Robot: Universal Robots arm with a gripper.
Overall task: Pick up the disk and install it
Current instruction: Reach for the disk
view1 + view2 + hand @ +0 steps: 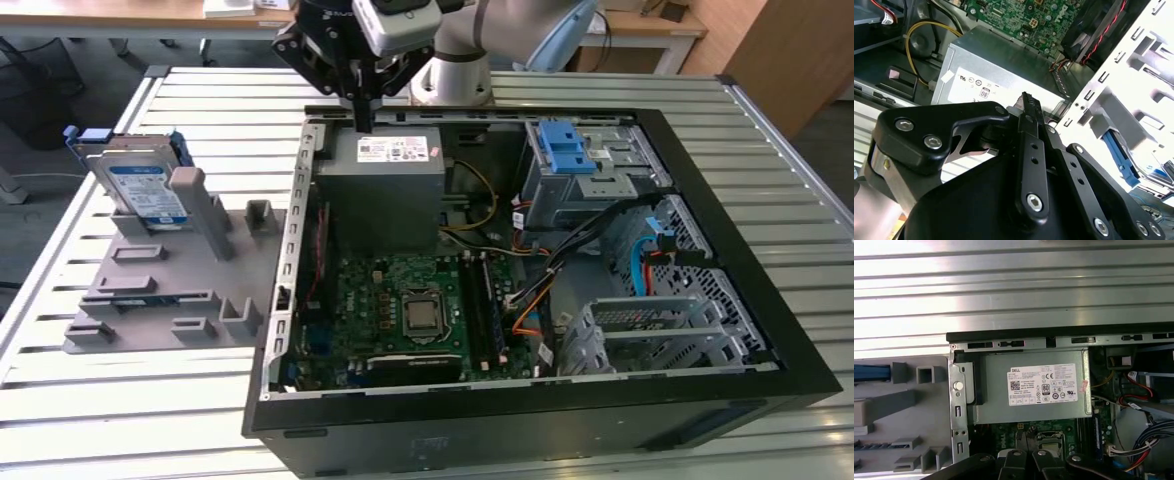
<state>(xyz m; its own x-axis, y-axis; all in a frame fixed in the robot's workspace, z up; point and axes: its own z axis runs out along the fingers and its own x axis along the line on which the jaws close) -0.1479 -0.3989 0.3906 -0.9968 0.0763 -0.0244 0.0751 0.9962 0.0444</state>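
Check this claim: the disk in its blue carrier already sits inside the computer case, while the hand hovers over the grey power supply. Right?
No. The exterior view shows the disk standing in the grey fixture outside the computer case, on that view's left. The hand does hover over the grey power supply.

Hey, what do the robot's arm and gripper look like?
The arm is pale silver-grey with a light blue joint cover. The gripper is matte black, made of linked bars with silver screw heads, narrowing to a slim tip.
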